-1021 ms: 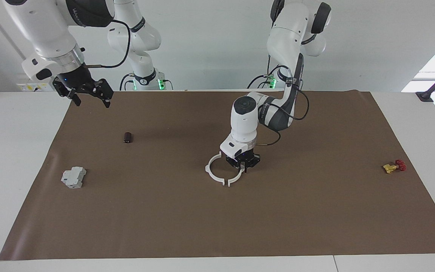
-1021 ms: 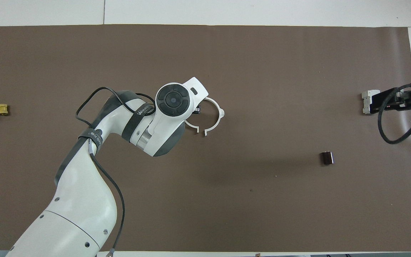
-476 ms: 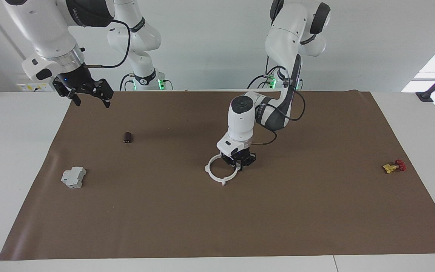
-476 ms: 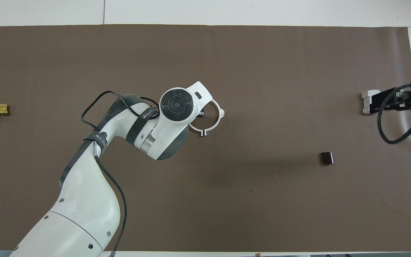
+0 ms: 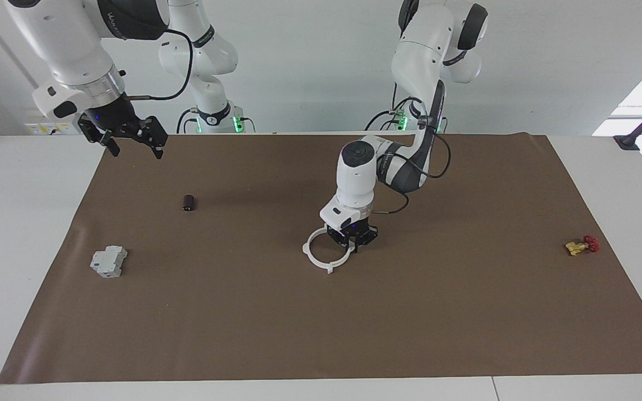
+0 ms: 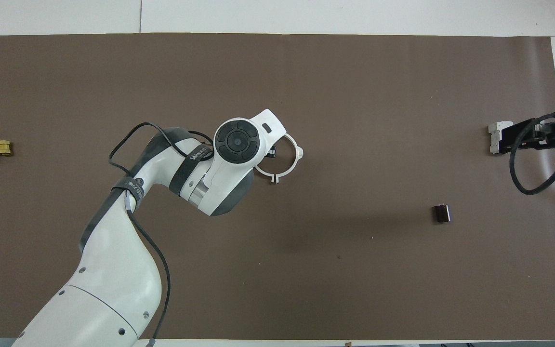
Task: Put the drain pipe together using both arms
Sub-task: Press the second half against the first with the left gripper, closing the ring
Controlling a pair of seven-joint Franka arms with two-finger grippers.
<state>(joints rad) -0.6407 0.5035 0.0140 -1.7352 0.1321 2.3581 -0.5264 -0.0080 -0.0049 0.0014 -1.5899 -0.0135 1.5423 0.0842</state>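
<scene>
A: How will the drain pipe [image 5: 324, 255] handle?

B: Light, I'd judge, and stiff enough to keep its curve, though the thin white plastic probably springs a little if squeezed across the ring. Smooth too, so it may slide on the brown mat [image 5: 466, 323] when pushed. The band itself is the sensible place to grip, pinched through its thickness on one arc, away from the tabs so those stay free to meet.

A: What does it look like right now?

B: Two slim half-ring arcs lying flat, closed into one ring. A pair of tabs sticks outward at the join farther from the robots; another small tab shows on the side toward the right arm's end of the table. The join under the wrist is hidden.

A: Where is it?

B: About mid-mat, roughly midway between the mat's long edges and well apart from its corners.

A: And the claws?

B: The left gripper [image 5: 353, 243] is down at the ring, fingers closed on the arc toward the left arm's end. The right gripper [image 5: 131, 140] waits spread wide and empty, up over the mat's short end near its own base.

A: Anything else on the mat?

B: A grey boxy block [image 5: 108, 262] and a small dark cylinder [image 5: 188, 203] toward the right arm's end, and a yellow-and-red valve [image 5: 581, 245] toward the left arm's end.
</scene>
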